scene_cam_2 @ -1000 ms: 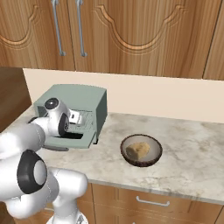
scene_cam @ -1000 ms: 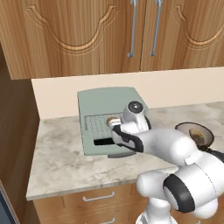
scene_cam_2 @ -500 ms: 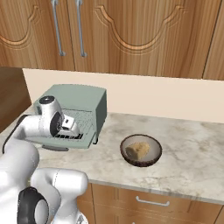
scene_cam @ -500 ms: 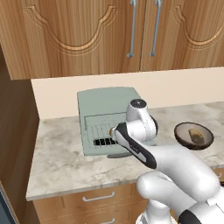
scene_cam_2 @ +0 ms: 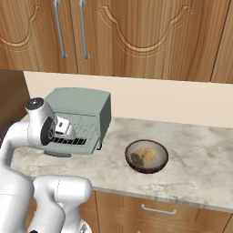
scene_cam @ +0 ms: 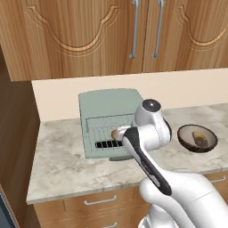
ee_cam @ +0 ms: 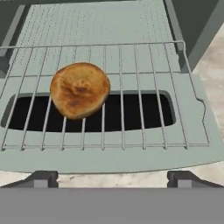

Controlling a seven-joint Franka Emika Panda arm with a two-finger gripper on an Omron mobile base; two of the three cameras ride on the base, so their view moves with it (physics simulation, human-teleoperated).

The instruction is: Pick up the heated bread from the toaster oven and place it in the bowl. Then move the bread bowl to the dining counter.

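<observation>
**Bread on the pulled-out rack, hand spread in front of it**

The small, round, golden-brown heated bread (ee_cam: 79, 89) lies flat on the wire rack (ee_cam: 131, 113) of the pale grey-green toaster oven (scene_cam_2: 84, 109), towards the rack's front and over the dark slotted window of the dropped door (ee_cam: 109, 157). It is judged to be light, dry and somewhat soft under a toasted crust, so a gentle squeeze should be enough; a hard one could dent or crumble it. The best hold is judged to be across its rounded sides, at mid-height, since the top is domed and offers no edge.

The hand (ee_cam: 112, 178) is held just in front of the door with its two dark fingertips (ee_cam: 41, 178) spread wide and nothing between them. The bread sits left of the line between them, so a sideways correction is expected to be needed.

The thin rack wires under the bread could catch a fingertip if the approach is too low. The oven's side walls stand clear of the bread.

Well to the right of the oven, on the marbled stone counter (scene_cam_2: 200, 150), the round dark brown bowl (scene_cam_2: 146, 156) is seen with a tan piece inside. Wooden wall cabinets (scene_cam: 111, 35) hang above.
</observation>
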